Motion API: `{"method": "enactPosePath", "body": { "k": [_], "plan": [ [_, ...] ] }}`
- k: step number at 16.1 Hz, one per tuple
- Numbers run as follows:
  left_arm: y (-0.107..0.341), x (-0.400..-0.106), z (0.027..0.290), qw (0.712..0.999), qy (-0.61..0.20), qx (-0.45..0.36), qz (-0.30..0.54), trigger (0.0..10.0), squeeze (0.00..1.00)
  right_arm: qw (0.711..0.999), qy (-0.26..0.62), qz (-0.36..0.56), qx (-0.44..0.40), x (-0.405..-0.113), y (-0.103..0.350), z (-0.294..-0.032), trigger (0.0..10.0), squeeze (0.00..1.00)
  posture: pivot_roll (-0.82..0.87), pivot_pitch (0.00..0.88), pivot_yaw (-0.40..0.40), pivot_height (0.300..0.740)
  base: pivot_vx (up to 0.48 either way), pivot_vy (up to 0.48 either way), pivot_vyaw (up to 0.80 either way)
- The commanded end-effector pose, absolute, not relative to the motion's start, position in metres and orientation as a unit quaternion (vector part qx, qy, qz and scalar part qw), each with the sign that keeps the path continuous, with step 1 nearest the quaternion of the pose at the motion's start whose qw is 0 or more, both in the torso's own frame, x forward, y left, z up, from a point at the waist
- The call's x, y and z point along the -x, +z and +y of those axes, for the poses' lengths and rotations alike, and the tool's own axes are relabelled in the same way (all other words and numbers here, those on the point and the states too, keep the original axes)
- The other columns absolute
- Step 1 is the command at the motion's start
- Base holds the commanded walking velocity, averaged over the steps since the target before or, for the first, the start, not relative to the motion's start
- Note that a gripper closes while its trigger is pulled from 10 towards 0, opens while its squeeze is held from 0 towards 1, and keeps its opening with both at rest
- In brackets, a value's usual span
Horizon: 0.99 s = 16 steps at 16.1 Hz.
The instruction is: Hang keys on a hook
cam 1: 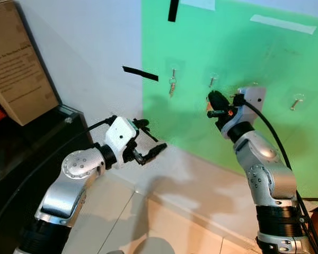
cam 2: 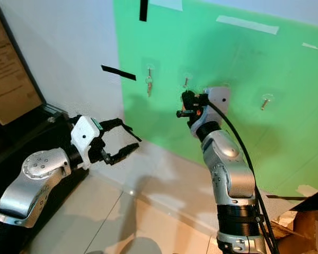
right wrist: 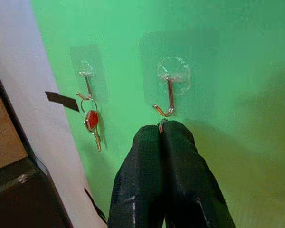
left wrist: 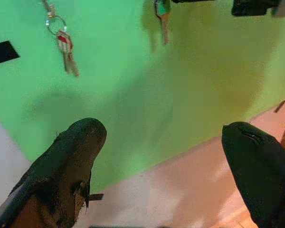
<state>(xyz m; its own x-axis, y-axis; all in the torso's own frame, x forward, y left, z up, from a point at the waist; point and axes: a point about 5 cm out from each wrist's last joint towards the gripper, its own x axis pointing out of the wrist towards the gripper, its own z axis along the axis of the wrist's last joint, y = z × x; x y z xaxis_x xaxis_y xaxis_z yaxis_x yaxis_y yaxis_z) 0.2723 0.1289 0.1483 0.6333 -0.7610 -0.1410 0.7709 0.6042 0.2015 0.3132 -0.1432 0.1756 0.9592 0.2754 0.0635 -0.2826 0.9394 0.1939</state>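
the right gripper (right wrist: 161, 130) is up at the green wall (cam 1: 265, 58), just under a clear hook (right wrist: 169, 95) stuck there. its two black fingers (right wrist: 142, 161) are pressed tight together, and a tiny bit of metal pokes out at their tips, close to the bent end of the hook. from the left wrist view a key with a green top (left wrist: 161, 12) hangs down from that gripper. i cannot tell if it touches the hook yet.

to the left of that hook is another clear hook (right wrist: 85, 71). a ring of keys with a red tag (right wrist: 91, 121) hangs on it. far to the right there is one more hook (cam 1: 297, 99) on the wall.

the left gripper (cam 1: 151, 143) is lower down and to the left, near the white wall (cam 1: 85, 47), well apart from the hooks. its fingers (left wrist: 71, 161) are spread wide and hold nothing.

a brown cardboard box (cam 1: 16, 63) leans at the far left, over a dark shelf (cam 1: 21, 143).
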Motion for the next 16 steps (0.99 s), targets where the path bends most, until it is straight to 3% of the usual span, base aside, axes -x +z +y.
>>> {"method": "enactPosePath", "body": {
  "k": [1,16],
  "plan": [
    [0.148,-0.269,0.127,0.888,-0.441,-0.126,0.027,10.0,0.00,0.983,0.142,-0.018,-0.114,-0.316,0.178,-0.144,10.0,0.00,0.01,0.000,-0.031,0.740,0.000,0.000,0.00],
    [0.149,-0.268,0.128,0.883,-0.450,-0.124,0.037,10.0,0.00,0.972,0.187,-0.028,-0.138,-0.328,0.192,-0.130,10.0,0.00,0.01,0.000,-0.032,0.740,0.000,0.000,0.00]
  ]
}}
